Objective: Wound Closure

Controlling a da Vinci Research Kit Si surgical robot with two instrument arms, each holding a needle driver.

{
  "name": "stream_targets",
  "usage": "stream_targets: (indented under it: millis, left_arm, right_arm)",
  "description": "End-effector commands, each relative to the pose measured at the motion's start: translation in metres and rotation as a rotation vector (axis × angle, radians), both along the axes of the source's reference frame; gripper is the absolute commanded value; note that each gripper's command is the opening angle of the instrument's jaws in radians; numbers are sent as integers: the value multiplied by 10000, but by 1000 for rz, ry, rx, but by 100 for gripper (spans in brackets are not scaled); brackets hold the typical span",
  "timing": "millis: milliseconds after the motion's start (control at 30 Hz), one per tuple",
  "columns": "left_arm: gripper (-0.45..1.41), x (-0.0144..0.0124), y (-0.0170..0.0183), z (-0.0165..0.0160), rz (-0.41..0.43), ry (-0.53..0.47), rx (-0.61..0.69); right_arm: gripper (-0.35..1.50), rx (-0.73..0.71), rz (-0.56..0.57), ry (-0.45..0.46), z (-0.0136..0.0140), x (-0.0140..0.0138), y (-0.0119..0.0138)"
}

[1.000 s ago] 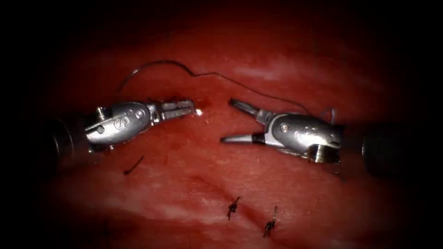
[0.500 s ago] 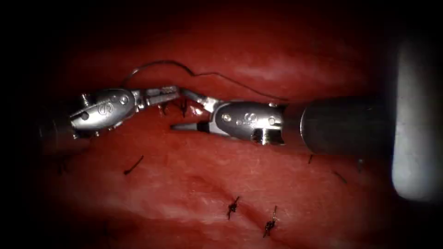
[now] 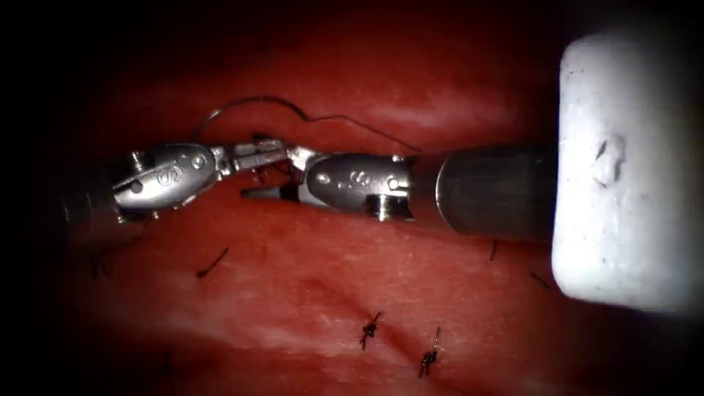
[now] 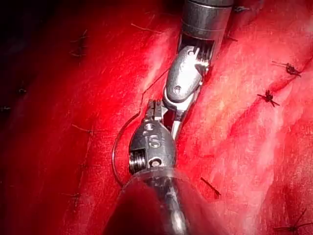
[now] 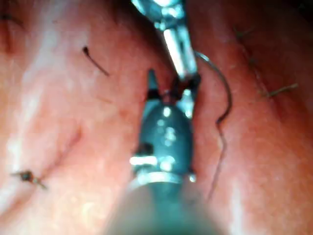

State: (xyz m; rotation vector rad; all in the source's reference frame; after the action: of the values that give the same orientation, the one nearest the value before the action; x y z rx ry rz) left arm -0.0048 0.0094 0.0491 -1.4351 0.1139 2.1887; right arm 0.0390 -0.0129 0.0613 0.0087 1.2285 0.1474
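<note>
Meeting tip to tip, right tool (image 3: 273,183) spread beside left tool (image 3: 275,153).

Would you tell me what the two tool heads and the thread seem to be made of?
Left tool and right tool: apparently polished metal, silver-grey with bright glints and engraved marks. Thread: a thin, dark, limp strand curving over the tissue; its material cannot be told.
</note>
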Motion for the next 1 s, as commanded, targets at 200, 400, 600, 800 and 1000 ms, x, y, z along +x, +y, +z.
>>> stream_targets:
  millis: [200, 400, 600, 800, 1000]
  left_arm:
    - [-45, -7, -2, 4, -3, 4, 0]
    - [-45, -8, -2, 4, -3, 4, 0]
    - [-45, -8, -3, 3, -4, 5, 0]
    - [-45, -9, -5, 0, -1, 0, 0]
    - [-45, -2, -8, -10, 10, 0, -7]
  right_arm:
    - [88, 2, 4, -1, 8, 16, -4]
    - [86, 8, 9, -2, 8, 21, -3]
    - [49, 61, 35, 9, 6, 26, -5]
    - [-35, 61, 64, 13, 4, 31, -10]
    - [-35, 40, 79, -23, 0, 19, -13]
